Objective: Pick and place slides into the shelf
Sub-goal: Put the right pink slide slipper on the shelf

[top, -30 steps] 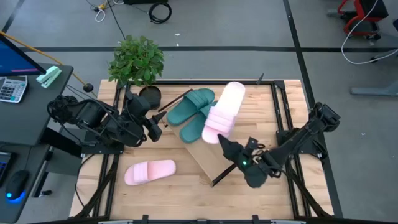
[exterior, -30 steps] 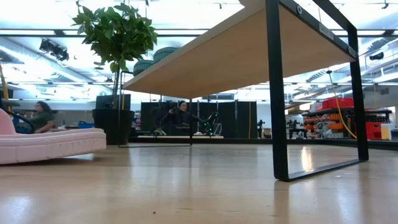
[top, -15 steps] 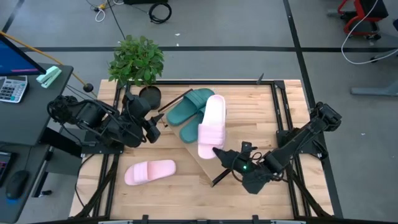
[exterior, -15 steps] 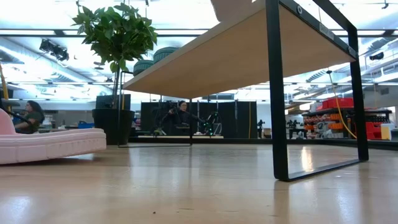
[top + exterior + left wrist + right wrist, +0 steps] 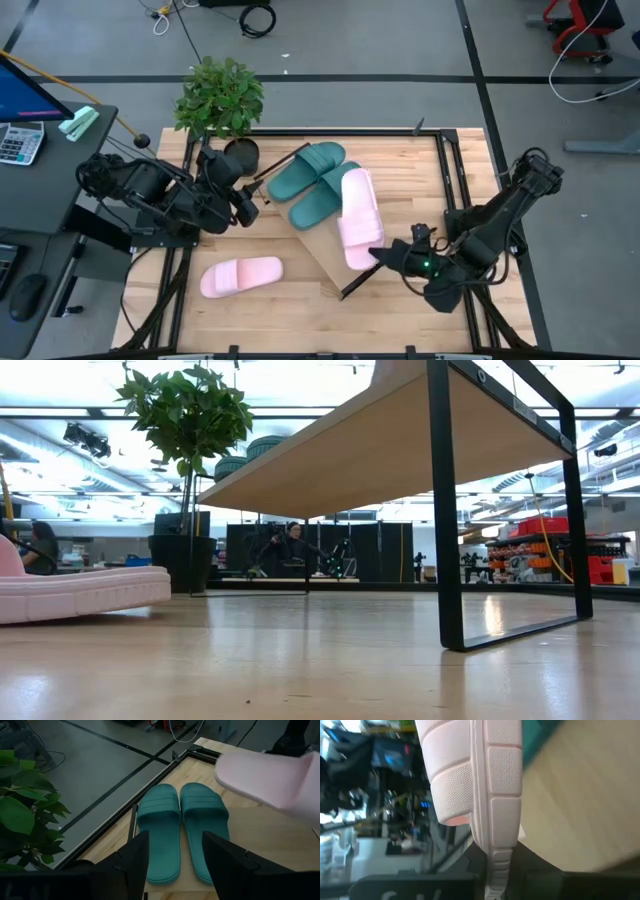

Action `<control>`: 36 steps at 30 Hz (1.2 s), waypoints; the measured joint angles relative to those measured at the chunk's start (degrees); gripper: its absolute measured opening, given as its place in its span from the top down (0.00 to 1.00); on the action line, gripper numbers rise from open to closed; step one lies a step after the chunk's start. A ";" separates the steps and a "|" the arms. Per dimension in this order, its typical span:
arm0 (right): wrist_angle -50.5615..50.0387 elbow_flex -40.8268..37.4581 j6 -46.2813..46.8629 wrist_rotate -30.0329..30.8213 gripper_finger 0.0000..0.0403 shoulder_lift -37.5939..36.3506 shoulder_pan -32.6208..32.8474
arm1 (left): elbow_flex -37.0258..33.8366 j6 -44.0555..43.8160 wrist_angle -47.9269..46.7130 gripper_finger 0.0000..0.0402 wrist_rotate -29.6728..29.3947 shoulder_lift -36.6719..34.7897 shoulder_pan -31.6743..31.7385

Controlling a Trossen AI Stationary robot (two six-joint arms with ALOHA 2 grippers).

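Right claw clamped on pink slide over the shelf, beside teal pair. Left claw half open, empty.

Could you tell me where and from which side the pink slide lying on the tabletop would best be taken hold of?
Probably by its long side edge, from above. The pink slide lies flat and sole-down beside the shelf, nothing touching it. The sole is thin and soft, so an end effector closing across the edge by the strap should seat well.
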 joint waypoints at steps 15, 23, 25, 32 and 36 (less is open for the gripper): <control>-8.85 0.00 4.40 -6.10 0.89 0.13 2.26 | 0.00 -0.09 0.05 0.54 -0.22 0.00 -0.02; -8.04 0.00 4.38 -7.67 0.89 0.13 2.59 | 0.00 -0.11 0.11 0.54 -0.26 0.00 0.56; -7.02 0.00 4.36 -7.67 0.89 0.13 2.57 | 0.00 -0.31 0.12 0.55 -0.28 0.00 0.99; -8.46 0.00 4.18 -10.29 0.89 0.00 2.57 | 0.00 -0.52 0.11 0.54 -0.26 0.00 1.86; -9.79 0.02 4.16 -10.03 0.89 0.00 2.25 | 0.00 -0.52 0.11 0.54 -0.26 0.00 1.86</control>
